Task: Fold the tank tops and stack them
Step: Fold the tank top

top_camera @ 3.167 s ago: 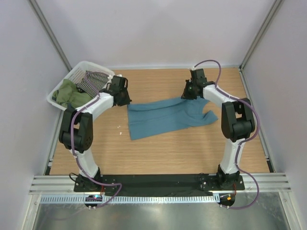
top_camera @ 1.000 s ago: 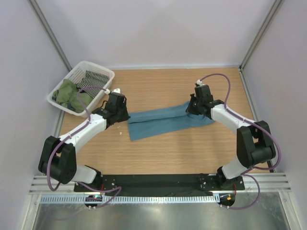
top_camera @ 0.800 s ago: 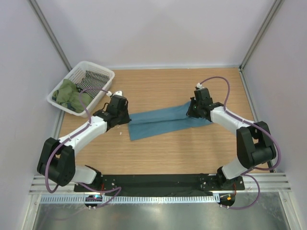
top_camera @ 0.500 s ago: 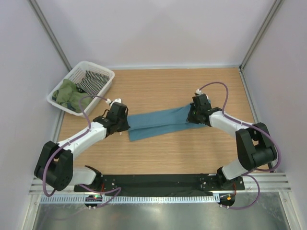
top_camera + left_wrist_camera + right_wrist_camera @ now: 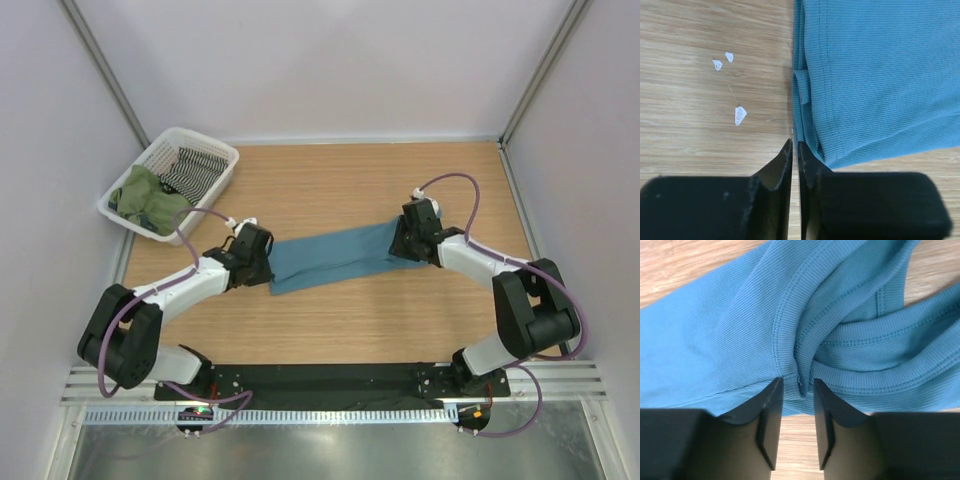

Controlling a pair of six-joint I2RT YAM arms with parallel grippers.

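Teal top (image 5: 335, 257) lay flat mid-table (image 5: 340, 320), folded lengthwise into a narrow band that ran on a slant between the two arms, left end nearer the bases. Left gripper (image 5: 262, 270) sat low at the hem end. Wrist view: left gripper (image 5: 794, 145) was nearly clenched, only a thin slit between the tips, wood visible through it. The tips were right at the corner of the teal top (image 5: 875, 75), with the doubled hem edge running away from them. Couldn't tell if any cloth was pinched there, view too tight at the tips. A small loop tab (image 5: 803, 87) sat on the hem, and a few white flecks (image 5: 740, 115) lay on the wood just beside the cloth. Right gripper (image 5: 402, 243) was down on the strap end. Its wrist view showed the right gripper (image 5: 798, 382) released, fingers parted, with a ribbed fold of the teal top (image 5: 730, 340) sitting between the tips and not squeezed. The straps were bunched and overlapping just ahead of it. Green top (image 5: 145, 195) lay crumpled in the white basket (image 5: 222, 180) at the far left corner, next to a striped cloth (image 5: 190, 170), well apart from the teal one.
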